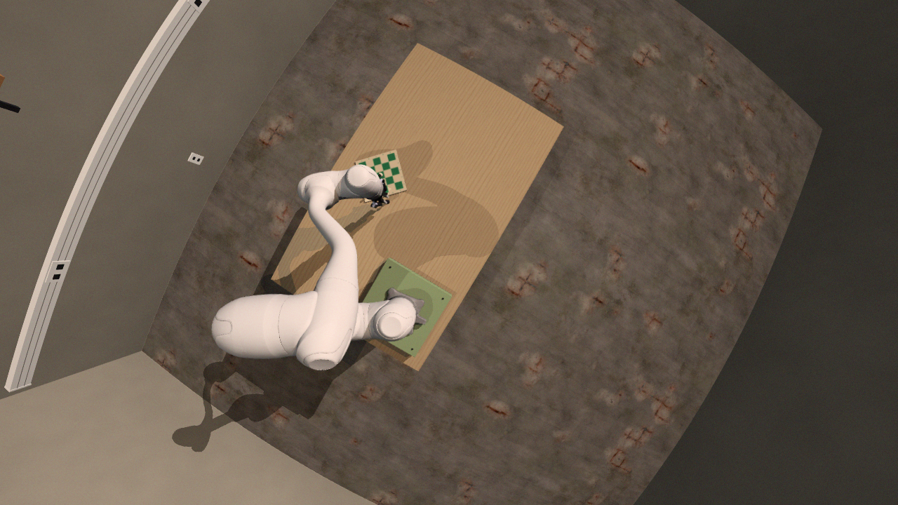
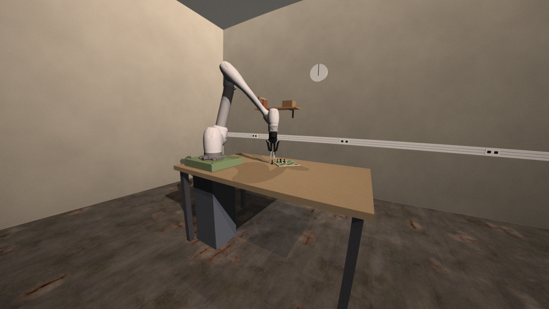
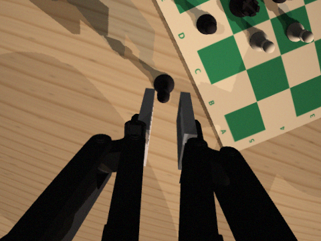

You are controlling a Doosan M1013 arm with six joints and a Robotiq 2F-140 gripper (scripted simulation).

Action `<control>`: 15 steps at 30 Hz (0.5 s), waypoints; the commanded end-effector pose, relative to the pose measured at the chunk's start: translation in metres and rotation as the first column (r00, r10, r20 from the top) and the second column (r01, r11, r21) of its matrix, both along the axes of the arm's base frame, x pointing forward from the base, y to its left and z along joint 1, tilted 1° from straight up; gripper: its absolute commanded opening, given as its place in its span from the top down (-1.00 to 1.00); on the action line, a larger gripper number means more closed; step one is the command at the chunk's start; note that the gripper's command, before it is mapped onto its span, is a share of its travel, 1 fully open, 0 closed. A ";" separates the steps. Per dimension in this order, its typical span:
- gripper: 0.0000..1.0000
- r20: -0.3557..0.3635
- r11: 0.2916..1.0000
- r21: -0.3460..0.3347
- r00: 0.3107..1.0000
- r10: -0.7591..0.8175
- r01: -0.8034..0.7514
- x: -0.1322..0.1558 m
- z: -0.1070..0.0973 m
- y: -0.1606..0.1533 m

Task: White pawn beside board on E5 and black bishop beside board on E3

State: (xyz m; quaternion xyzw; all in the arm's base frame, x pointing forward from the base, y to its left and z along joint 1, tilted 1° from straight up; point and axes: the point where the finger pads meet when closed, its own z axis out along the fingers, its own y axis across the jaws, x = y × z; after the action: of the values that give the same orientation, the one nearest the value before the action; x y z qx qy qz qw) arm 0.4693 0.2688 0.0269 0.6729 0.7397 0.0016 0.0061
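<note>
My gripper [image 2: 272,156] [image 3: 166,105] is partly open, with nothing between its fingers. It hangs low over the table, just beside the board. A black piece [image 2: 272,162] [image 3: 164,84], seemingly the bishop, stands upright on the table beside the board [image 1: 400,175] [image 2: 293,164] [image 3: 214,115]. In the wrist view it shows below and just beyond the fingertips, nearer the left one. E5 [image 3: 193,5] shows only partly at the top edge of the wrist view. E3 is outside that view. I cannot tell which white piece is the task's pawn.
In the wrist view a black piece [image 3: 206,24] stands on D5 and a taller dark piece [image 3: 244,7] on D4. White pawns stand on C4 [image 3: 262,41] and C3 [image 3: 298,33]. Another dark piece is cut off at the top. The arm hides part of the board in the top view.
</note>
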 end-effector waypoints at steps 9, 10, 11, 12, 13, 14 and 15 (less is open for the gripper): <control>0.56 -0.005 1.000 -0.001 1.000 0.000 0.000 -0.005 -0.004 -0.004; 0.56 -0.005 1.000 -0.001 1.000 0.000 0.000 -0.005 -0.004 -0.004; 0.56 -0.005 1.000 -0.001 1.000 0.000 0.000 -0.005 -0.004 -0.004; 0.56 -0.005 1.000 -0.001 1.000 0.000 0.000 -0.005 -0.004 -0.004; 0.56 -0.005 1.000 -0.001 1.000 0.000 0.000 -0.005 -0.004 -0.004; 0.56 -0.005 1.000 -0.001 1.000 0.000 0.000 -0.005 -0.004 -0.004; 0.56 -0.005 1.000 -0.001 1.000 0.000 0.000 -0.005 -0.004 -0.004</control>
State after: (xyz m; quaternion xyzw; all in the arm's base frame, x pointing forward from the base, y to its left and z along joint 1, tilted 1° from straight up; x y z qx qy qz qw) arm 0.4666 0.2668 0.0248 0.6729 0.7397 -0.0002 0.0054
